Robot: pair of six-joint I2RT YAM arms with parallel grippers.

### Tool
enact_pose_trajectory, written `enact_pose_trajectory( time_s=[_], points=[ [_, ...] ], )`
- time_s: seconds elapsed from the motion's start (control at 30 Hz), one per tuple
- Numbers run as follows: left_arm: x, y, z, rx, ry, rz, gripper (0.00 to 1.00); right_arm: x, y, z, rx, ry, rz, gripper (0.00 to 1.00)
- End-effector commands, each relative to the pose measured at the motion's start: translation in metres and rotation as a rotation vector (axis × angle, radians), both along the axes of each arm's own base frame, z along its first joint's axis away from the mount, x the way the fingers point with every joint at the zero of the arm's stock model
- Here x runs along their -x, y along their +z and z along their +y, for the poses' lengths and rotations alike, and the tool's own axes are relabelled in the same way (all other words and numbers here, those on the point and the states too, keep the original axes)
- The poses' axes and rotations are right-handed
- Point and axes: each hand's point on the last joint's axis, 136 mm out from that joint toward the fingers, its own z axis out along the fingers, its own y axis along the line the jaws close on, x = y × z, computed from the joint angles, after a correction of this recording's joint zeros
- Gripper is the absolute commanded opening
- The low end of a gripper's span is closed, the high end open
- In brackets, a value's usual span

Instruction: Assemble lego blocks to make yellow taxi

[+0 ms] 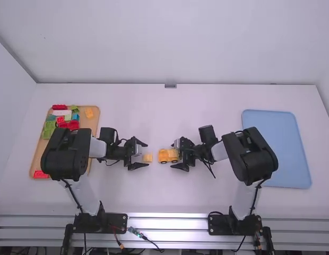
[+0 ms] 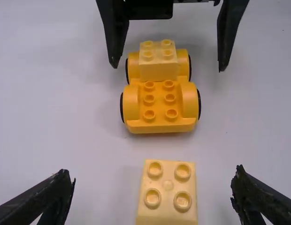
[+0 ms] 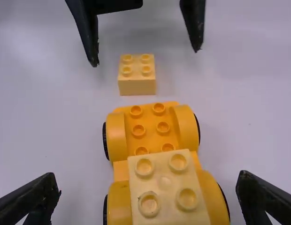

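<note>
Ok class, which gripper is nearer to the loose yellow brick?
Left. The left gripper stands open around the loose brick; the right gripper is farther off, open around the end of the wheeled base that bears another brick.

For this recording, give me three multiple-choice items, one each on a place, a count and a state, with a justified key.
1. Where on the wheeled base does the mounted brick sit?
A) Middle
B) End nearer the right gripper
C) End nearer the left gripper

2. How many studs top the loose brick?
A) Two
B) Eight
C) Four

3. How are the two grippers?
A) Both open
B) Both shut
C) Only the left open

Key:
1. B: the high view shows the mounted brick at the base's right-arm end.
2. C: the left wrist view shows two rows of two.
3. A: each wrist view shows its own fingers spread wide, with a gap on both sides of the brick between them.
</note>
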Motion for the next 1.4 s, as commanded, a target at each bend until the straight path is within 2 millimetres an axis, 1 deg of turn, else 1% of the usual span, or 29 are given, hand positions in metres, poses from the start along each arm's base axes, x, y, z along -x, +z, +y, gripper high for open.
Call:
enact_pose_trajectory(
  time_s=[0.0,0.2,0.3,0.37,0.43,0.47,0.53,0.6,0.67,0.7,0.77,0.97,1.03,1.07,1.1,1.13,1.17,1.2,1.23,1.27,1.33,1.37],
  points=[
    [0.009,-0.005,-0.004,0.009,-0.019,0.007,0.81,-0.003,0.001,0.002,-0.012,0.000,0.013,0.99],
    [0.010,-0.013,-0.001,-0.026,0.008,0.037,0.79,-0.004,0.001,0.002,-0.013,-0.001,0.010,0.99],
    [0.009,-0.016,-0.002,-0.046,0.017,0.060,0.77,-0.004,0.001,0.002,-0.013,-0.002,0.010,0.99],
    [0.009,-0.018,-0.005,-0.069,0.012,0.065,0.74,-0.003,0.001,0.003,-0.013,0.001,0.010,0.99],
    [0.007,-0.020,-0.008,-0.082,0.015,0.081,0.74,-0.004,0.001,0.002,-0.014,-0.001,0.011,0.99],
    [0.006,-0.021,-0.011,-0.096,0.012,0.084,0.72,-0.004,0.001,0.002,-0.014,-0.002,0.012,0.99],
    [0.004,-0.024,-0.016,-0.129,0.008,0.088,0.64,-0.003,0.001,0.003,-0.013,-0.001,0.016,0.99],
    [0.004,-0.024,-0.017,-0.133,0.003,0.086,0.60,-0.004,0.001,0.001,-0.013,-0.009,0.021,0.99],
    [0.003,-0.024,-0.016,-0.133,0.009,0.081,0.60,-0.006,0.001,0.000,-0.014,-0.014,0.020,0.99],
    [0.002,-0.024,-0.013,-0.132,0.016,0.086,0.63,-0.006,0.001,0.000,-0.013,-0.014,0.020,0.99],
    [0.001,-0.024,-0.009,-0.131,0.030,0.092,0.64,-0.005,0.001,-0.001,-0.012,-0.014,0.023,0.99],
    [0.002,-0.015,-0.010,-0.063,0.022,0.086,0.63,-0.005,0.001,0.000,-0.012,-0.013,0.019,0.99],
    [0.002,-0.015,-0.010,-0.065,0.022,0.085,0.58,-0.006,0.001,0.000,-0.013,-0.012,0.018,0.99],
    [0.002,-0.015,-0.010,-0.066,0.021,0.083,0.58,-0.006,0.001,0.000,-0.013,-0.013,0.017,0.99],
    [0.004,-0.016,-0.011,-0.066,0.016,0.086,0.53,-0.005,0.001,0.001,-0.014,-0.011,0.018,0.99],
    [0.004,-0.016,-0.012,-0.067,0.015,0.089,0.50,-0.006,0.001,0.000,-0.014,-0.012,0.018,0.99],
    [0.004,-0.016,-0.012,-0.068,0.015,0.090,0.50,-0.006,0.001,0.000,-0.014,-0.013,0.018,0.99],
    [0.004,-0.016,-0.011,-0.069,0.016,0.093,0.46,-0.006,0.001,0.000,-0.013,-0.014,0.018,0.99],
    [0.004,-0.016,-0.011,-0.069,0.016,0.093,0.38,-0.006,0.001,0.001,-0.013,-0.011,0.018,0.99],
    [0.005,-0.016,-0.011,-0.069,0.016,0.093,0.34,-0.006,0.001,0.000,-0.013,-0.012,0.017,0.99],
    [0.005,-0.017,-0.011,-0.069,0.017,0.095,0.33,-0.006,0.001,0.000,-0.013,-0.012,0.015,0.99],
    [0.005,-0.017,-0.011,-0.069,0.016,0.094,0.31,-0.006,0.001,0.000,-0.013,-0.010,0.015,0.99]
  ],
)
